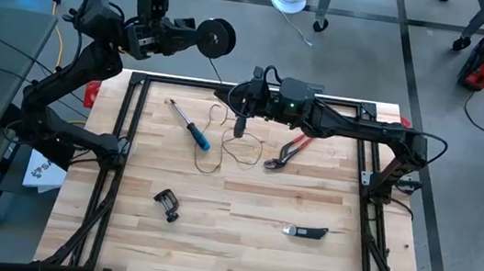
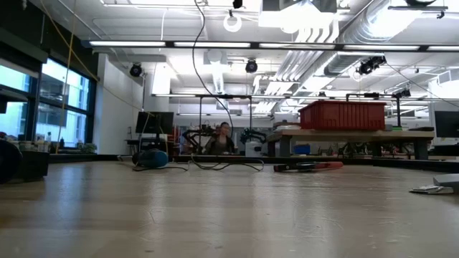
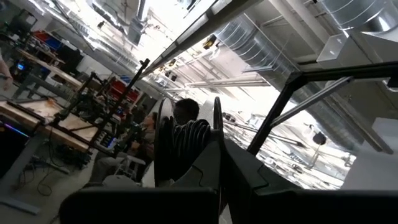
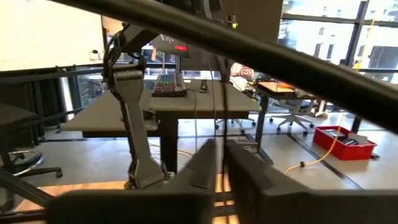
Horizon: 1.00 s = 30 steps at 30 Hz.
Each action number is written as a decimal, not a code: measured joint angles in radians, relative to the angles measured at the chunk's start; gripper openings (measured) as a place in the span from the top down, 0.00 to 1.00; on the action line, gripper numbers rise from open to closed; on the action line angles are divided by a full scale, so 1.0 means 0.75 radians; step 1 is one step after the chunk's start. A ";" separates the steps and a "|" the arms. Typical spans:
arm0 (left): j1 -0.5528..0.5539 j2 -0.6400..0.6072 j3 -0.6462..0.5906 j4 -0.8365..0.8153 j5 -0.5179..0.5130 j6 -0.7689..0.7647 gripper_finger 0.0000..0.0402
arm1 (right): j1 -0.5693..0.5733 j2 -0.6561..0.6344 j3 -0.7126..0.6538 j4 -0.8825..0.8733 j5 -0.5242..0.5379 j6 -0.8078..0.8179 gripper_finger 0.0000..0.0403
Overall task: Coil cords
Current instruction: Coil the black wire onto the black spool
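Note:
A small round black reel [image 1: 217, 38] is held up beyond the table's far left corner by my left gripper [image 1: 200, 36], which is shut on it. Dark windings [image 3: 189, 134] show between its two flanges. A hair-thin dark cord [image 1: 222, 144] comes down from the reel. It passes my right gripper [image 1: 240, 109], which is shut on it above the table's far middle. Its slack loops lie on the wood. In the low view the cord [image 2: 203, 64] hangs from above. My left gripper holds the reel between its two fingers at one flange [image 3: 217, 127]. The reel is lifted clear, its axis tilted. My right gripper pinches the cord [image 4: 216, 118] between its two fingers, coming level from the table's right. The strand runs up and down across the fingers, its lower part slack on the table.
A blue-handled screwdriver [image 1: 189, 125] lies left of the loops and red pliers [image 1: 288, 150] right of them. A black clamp [image 1: 167, 204] and a black knife [image 1: 306, 231] lie nearer the front. A black frame [image 1: 129, 122] rims the table. A person [image 2: 222, 137] sits far behind.

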<state>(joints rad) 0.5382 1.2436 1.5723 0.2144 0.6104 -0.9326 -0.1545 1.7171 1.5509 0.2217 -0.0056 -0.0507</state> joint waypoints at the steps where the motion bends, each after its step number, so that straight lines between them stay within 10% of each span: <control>1: 0.006 0.000 0.000 -0.005 0.000 0.018 1.00 | 0.005 -0.005 0.000 -0.007 -0.006 0.009 0.97; 16: 0.181 -0.167 0.000 -0.611 -0.033 0.209 1.00 | 0.176 -0.281 0.002 -0.444 0.124 -0.026 1.00; 30: -0.055 -0.136 0.000 -0.894 0.028 0.002 1.00 | 0.026 -0.423 0.001 -0.477 0.215 -0.060 1.00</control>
<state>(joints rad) 0.4973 1.1416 1.5723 -0.4561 0.6316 -0.9310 -0.1352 1.3995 1.5517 -0.1360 0.1555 -0.0954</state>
